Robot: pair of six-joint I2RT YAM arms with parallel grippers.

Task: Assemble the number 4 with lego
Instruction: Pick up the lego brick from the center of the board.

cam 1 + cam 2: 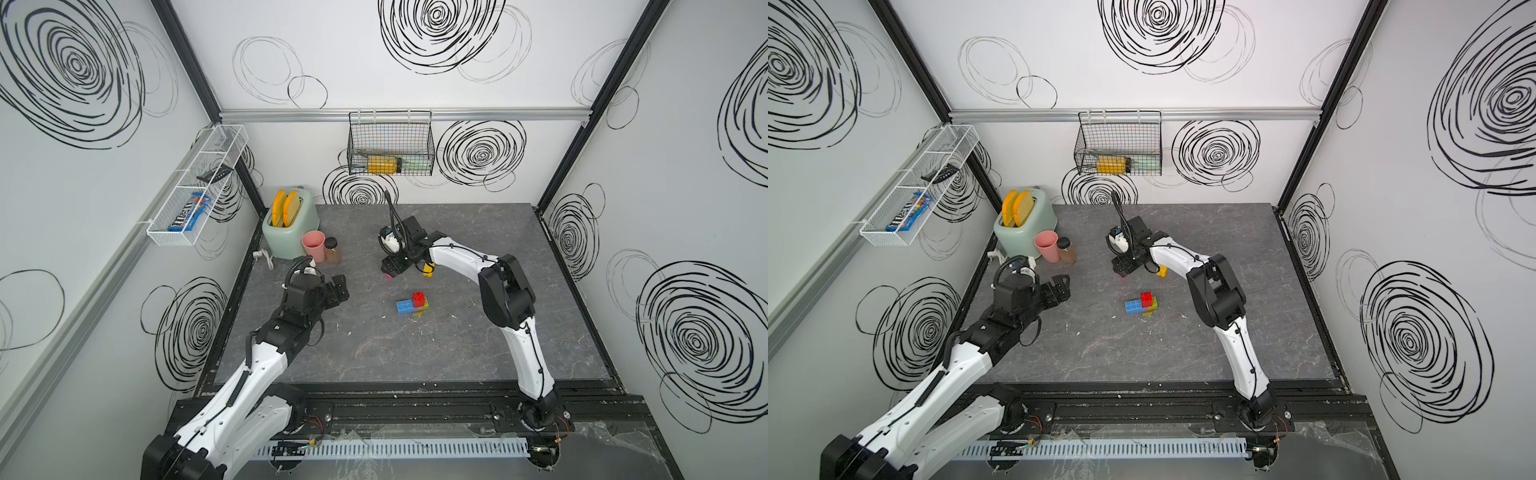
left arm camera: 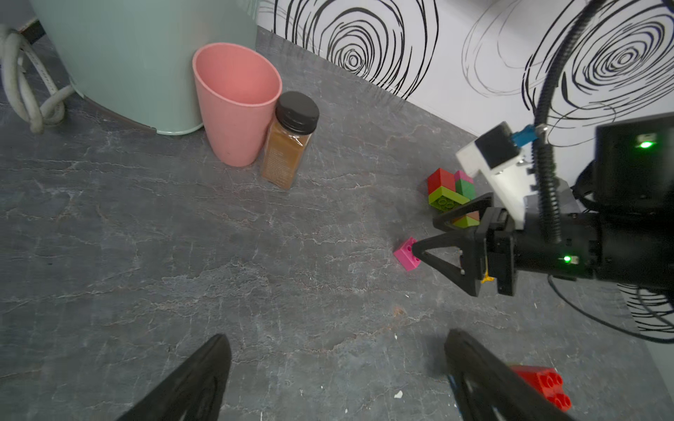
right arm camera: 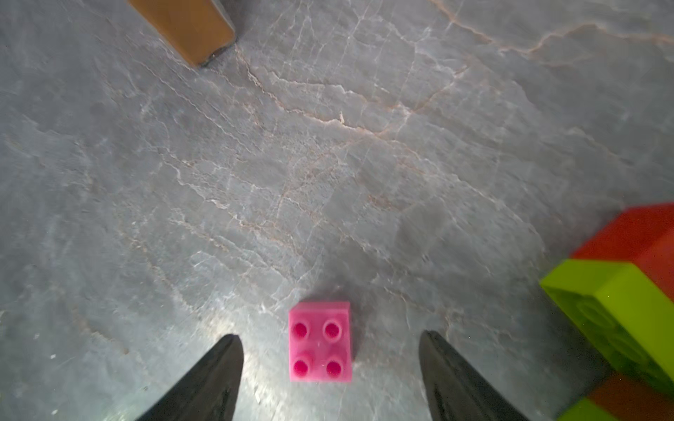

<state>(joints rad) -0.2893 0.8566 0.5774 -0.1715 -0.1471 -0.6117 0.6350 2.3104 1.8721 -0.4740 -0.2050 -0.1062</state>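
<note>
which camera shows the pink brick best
The right wrist view: the pink brick lies close and unblocked, all four studs visible, inside the open right gripper. The left wrist view shows it small, partly behind that gripper. In both top views only a pink sliver shows.

brick (image 3: pixel 320 342): pink | cup (image 2: pixel 233 120): pink | table (image 1: pixel 374 353): grey marbled | wall (image 1: pixel 340 54): black swirls
</note>
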